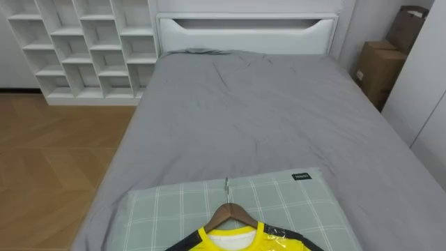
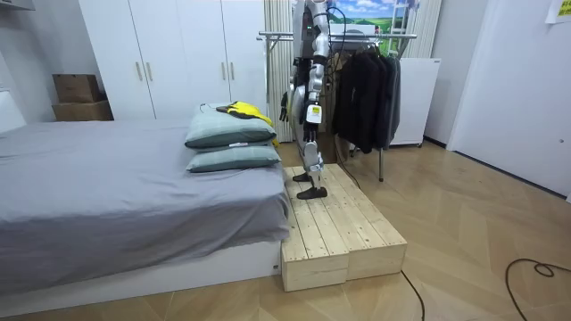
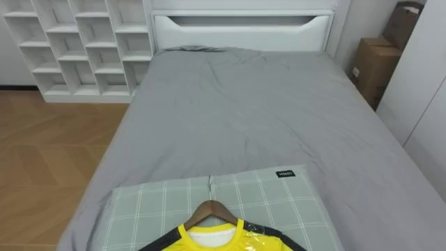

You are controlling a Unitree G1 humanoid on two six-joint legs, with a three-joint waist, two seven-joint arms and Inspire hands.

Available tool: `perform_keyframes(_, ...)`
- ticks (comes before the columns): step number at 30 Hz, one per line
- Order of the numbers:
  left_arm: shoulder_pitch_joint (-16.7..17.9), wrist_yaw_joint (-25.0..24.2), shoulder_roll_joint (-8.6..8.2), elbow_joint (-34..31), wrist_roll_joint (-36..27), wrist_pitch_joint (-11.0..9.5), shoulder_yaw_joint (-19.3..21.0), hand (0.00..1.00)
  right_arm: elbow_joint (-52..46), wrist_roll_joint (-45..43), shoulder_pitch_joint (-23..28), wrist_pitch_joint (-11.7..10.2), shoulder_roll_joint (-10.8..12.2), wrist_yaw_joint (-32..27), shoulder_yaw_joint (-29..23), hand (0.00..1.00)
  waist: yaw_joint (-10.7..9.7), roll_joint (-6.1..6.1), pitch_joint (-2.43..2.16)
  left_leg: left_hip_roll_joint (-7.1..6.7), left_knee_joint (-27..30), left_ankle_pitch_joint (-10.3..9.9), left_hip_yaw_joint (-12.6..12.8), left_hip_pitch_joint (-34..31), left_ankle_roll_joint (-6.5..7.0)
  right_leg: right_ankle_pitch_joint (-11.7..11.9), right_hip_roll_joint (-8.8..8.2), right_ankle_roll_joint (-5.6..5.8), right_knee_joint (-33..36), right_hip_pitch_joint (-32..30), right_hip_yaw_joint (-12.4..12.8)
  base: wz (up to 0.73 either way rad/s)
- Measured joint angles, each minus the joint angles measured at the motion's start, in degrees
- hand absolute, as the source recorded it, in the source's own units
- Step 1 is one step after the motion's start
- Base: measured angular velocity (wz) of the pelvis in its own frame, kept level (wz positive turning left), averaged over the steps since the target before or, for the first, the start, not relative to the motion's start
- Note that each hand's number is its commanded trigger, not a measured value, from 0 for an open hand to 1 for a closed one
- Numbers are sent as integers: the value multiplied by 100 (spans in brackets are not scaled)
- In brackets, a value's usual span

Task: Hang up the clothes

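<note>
Yellow shirt (image 1: 240,241) on its wooden hanger (image 1: 230,211) sits right under our head in the left eye view. It's lying flat on the checked pillow (image 1: 167,209) at the foot of the bed (image 1: 244,111), with the hook (image 1: 227,185) pointing up the bed.

Room view: we're standing on the wooden platform (image 2: 335,223) right beside that pillow, and the clothes rack (image 2: 357,37) with dark clothes (image 2: 366,89) is behind us. Our left hand (image 2: 312,114) and right hand (image 2: 285,107) hang low by our hips. They're both fully open.

Right eye view: same layout.

Our take: grab the hanger's neck just under the hook, not the fabric, so the shirt doesn't slide off on the turn to the rack.
</note>
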Motion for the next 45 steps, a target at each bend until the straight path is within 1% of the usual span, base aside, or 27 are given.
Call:
perform_keyframes(8, -65, 148, -18, 0, 201, -7, 5, 0, 14, 98, -2, -10, 17, -90, -13, 0, -3, -7, 13, 0, -17, 0, 2, 7, 0, 0, 0, 0, 0, -1, -15, 0)
perform_keyframes(14, -79, 156, -16, -4, 380, -17, 10, 0, 12, 204, 9, -10, 15, -56, -16, 0, -6, -12, 16, 0, -17, 0, 2, 9, 1, 0, -1, 0, 0, 1, -20, 0)
perform_keyframes(24, -62, 185, -22, -2, 415, -17, 4, 0, 24, 202, 7, -4, 14, -85, 17, 0, 4, -13, 18, 0, -27, 0, 11, 7, 1, 0, 0, 1, -6, -6, -7, 0)
perform_keyframes(30, -94, 351, -44, -7, 362, -19, 0, 0, 25, 192, -46, -21, 12, -318, 173, 0, 2, -14, 18, 0, -17, 0, 10, 7, 1, 0, 1, 1, -1, 3, -13, 0)
perform_keyframes(36, -70, 571, -43, -43, 365, -52, 15, 0, -9, 205, -47, -48, 5, -405, 173, 0, -1, -8, 20, 0, 5, 0, -2, 31, 1, 1, -6, 1, 4, 53, -76, 3)
perform_keyframes(38, -14, 757, -40, -153, 366, -122, 36, 0, -12, 187, -57, -65, -1, -426, 202, 0, 13, -14, 28, -1, -7, -4, -2, 97, 3, -1, -6, 3, 0, 107, -75, 0)
perform_keyframes(43, 39, 1164, -33, -231, 363, -137, 238, 0, -37, 173, -52, -59, -27, -439, 198, 0, 22, -12, 27, -1, 19, -5, -2, 89, 3, -2, -7, 3, -6, 112, -72, 0)
perform_keyframes(45, 21, 1288, -30, -232, 367, -134, 337, 0, -51, 178, -52, -48, -29, -439, 202, 0, 31, 12, 11, 0, 28, -5, -3, 85, 3, -2, -5, 3, -3, 109, -73, 0)
